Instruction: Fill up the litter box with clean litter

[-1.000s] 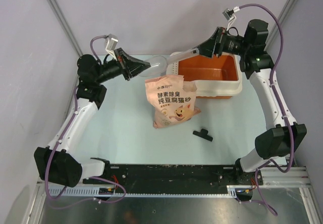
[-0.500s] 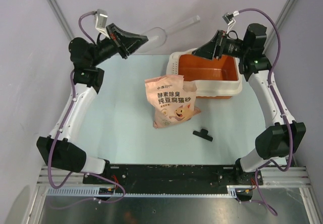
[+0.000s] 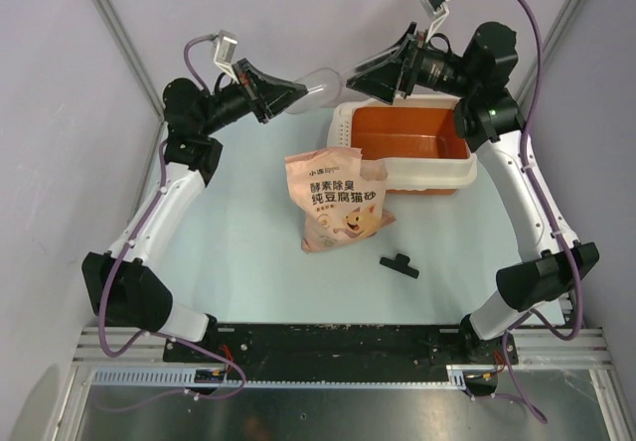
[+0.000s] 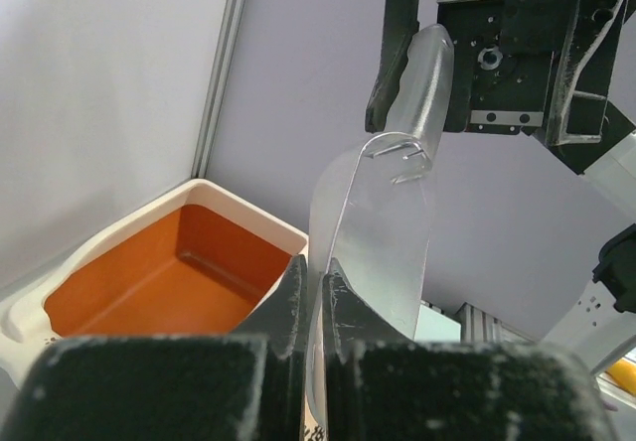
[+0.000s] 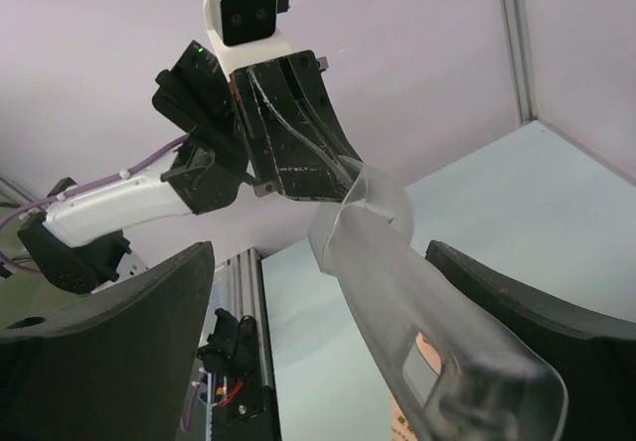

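Fingers (image 4: pixel 289 298) of the left gripper (image 3: pixel 296 92) are pinched together on the rim of the clear scoop (image 4: pixel 376 232), which sits in the narrow slot between them, bowl first. The left arm climbs from its base at the near left, bends at an elbow low on the left side, runs up along the left edge of the table (image 3: pixel 238 252) and turns its wrist to the right. Its gripper points right, raised above the table's far edge. The right arm mirrors it, with its elbow low at the near right, its forearm going up the right side and its wrist turned left. The right gripper (image 3: pixel 360 78) therefore faces the left one almost tip to tip. Its fingers (image 5: pixel 104 357) stand wide apart, and the scoop's handle lies in the space between them. The right wrist view shows a gap on the left side of the handle. The litter box (image 3: pixel 452 175) sits at the far right of the table, just right of and below the two grippers, with its orange inside showing. The pink bag (image 3: pixel 338 198) leans against its near left side. A small black piece (image 3: pixel 399 264) lies nearer, well apart from both.
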Robot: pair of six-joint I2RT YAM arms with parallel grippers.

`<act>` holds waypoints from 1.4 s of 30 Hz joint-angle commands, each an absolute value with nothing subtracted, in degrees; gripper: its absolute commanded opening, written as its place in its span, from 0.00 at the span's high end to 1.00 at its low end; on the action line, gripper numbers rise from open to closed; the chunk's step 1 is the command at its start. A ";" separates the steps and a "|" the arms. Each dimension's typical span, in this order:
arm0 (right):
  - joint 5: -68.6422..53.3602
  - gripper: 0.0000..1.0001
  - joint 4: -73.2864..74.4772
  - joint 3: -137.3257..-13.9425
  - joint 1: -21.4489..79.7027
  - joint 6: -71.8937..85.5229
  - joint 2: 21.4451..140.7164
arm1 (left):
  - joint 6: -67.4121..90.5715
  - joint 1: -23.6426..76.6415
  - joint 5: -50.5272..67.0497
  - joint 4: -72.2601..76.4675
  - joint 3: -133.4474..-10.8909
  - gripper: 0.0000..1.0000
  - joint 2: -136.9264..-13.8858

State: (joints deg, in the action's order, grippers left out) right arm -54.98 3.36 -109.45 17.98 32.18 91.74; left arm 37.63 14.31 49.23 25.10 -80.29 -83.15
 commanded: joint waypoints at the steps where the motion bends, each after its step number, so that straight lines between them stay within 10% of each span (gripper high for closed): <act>1: -53.09 0.11 1.58 -111.45 20.30 32.78 93.08 | 38.85 14.59 48.08 28.04 -79.98 1.00 -81.39; 27: -50.36 0.50 1.32 -111.45 18.90 29.18 92.64 | 37.97 14.77 49.22 28.83 -74.01 1.00 -79.10; 33: -48.43 0.69 0.88 -112.85 19.07 27.26 94.04 | 37.53 15.12 49.48 29.00 -71.63 1.00 -77.87; 37: -49.39 1.00 2.10 -112.59 19.51 24.10 94.66 | 37.44 15.12 48.69 29.18 -70.40 1.00 -77.17; 42: -48.78 1.00 6.76 -110.83 16.10 21.80 92.90 | 36.04 14.50 49.39 29.09 -69.43 0.74 -76.82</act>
State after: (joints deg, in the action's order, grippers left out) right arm -51.27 6.42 -109.75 19.64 26.37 95.00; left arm 37.08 14.90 47.05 29.02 -70.13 -79.18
